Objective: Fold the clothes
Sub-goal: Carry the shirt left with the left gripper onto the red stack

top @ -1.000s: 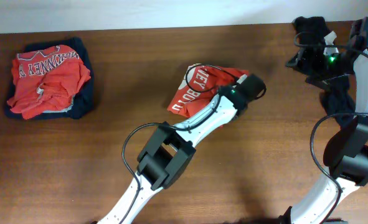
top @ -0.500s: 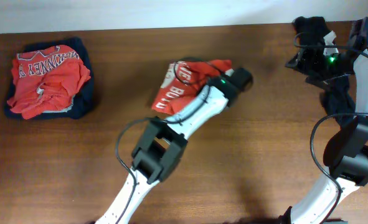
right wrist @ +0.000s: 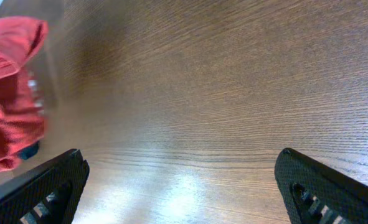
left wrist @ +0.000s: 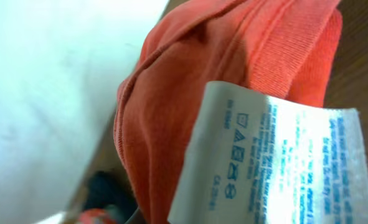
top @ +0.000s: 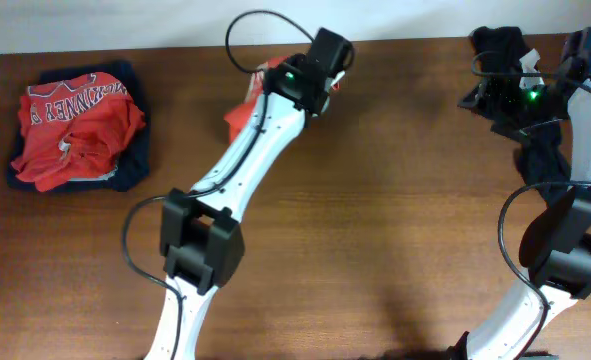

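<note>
**Red shirt up at the back edge, under the left arm's reach**

The red shirt (top: 241, 112) is seen bunched at the far side of the table (top: 395, 210), close to the back edge. Only scraps of it are shown from overhead, the rest being covered by the outstretched left arm. No long axis can be read from it: it is crumpled, not laid flat.

In the left wrist view the frame is filled by orange-red cloth, with a white care label (left wrist: 277, 162) right against the lens. The left gripper (top: 327, 62) is closed on the shirt, at its right-hand end. The shirt is clamped between its fingers. A hold on the cloth is borne out by how near the fabric sits.

The stack of clothes (top: 75, 125) is found well apart, to the left, with bare wood between. So the shirt lies between gripper and stack, and any carry toward the stack would be made leftward along the back edge.

The right gripper (right wrist: 180, 160) is spread wide over bare table, nothing held. It is parked far off near the dark clothes (top: 503, 45). The left arm is plainly the nearer one, and the coming move is judged to be its own.
</note>
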